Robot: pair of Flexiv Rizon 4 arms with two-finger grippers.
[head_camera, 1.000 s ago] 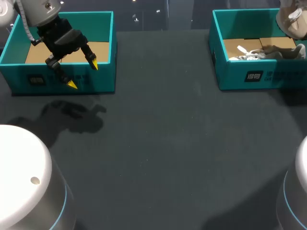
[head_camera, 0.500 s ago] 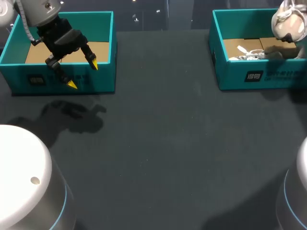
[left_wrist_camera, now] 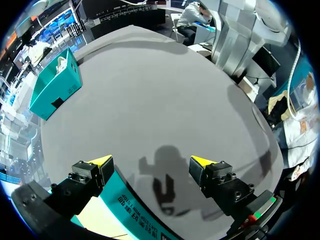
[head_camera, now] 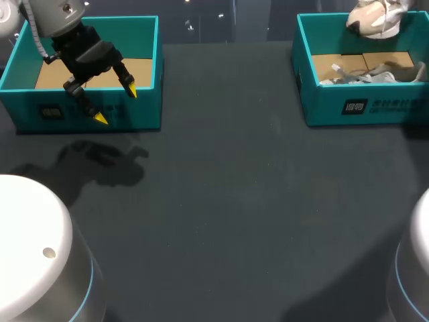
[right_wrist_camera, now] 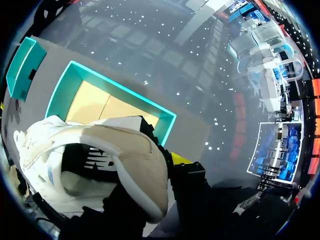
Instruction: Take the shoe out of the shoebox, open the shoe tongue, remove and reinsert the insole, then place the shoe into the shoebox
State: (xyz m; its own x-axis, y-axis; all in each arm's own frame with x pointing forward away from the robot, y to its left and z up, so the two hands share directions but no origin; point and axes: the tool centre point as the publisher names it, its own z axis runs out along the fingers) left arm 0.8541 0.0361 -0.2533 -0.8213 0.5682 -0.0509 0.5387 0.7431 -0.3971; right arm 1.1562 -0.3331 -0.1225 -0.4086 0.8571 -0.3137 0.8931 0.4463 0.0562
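Observation:
A beige and white shoe (head_camera: 374,16) hangs in the air above the back wall of the teal shoebox (head_camera: 362,107) at the table's right rear. In the right wrist view the shoe (right_wrist_camera: 100,155) fills the space in front of my right gripper (right_wrist_camera: 172,162), which is shut on it; only one yellow fingertip (right_wrist_camera: 180,159) shows, and the open shoebox (right_wrist_camera: 165,119) lies below. My left gripper (head_camera: 116,104) hangs open over the front wall of a second teal box (head_camera: 144,117) at the left rear, with nothing between its fingers (left_wrist_camera: 151,161).
White and grey crumpled stuff (head_camera: 355,75) lies on the cardboard floor of the right shoebox. The left box (left_wrist_camera: 135,210) shows a bare cardboard floor. Dark table stretches between and in front of the two boxes.
The shoe has moved toward the right shoebox's back wall. The left arm has not moved.

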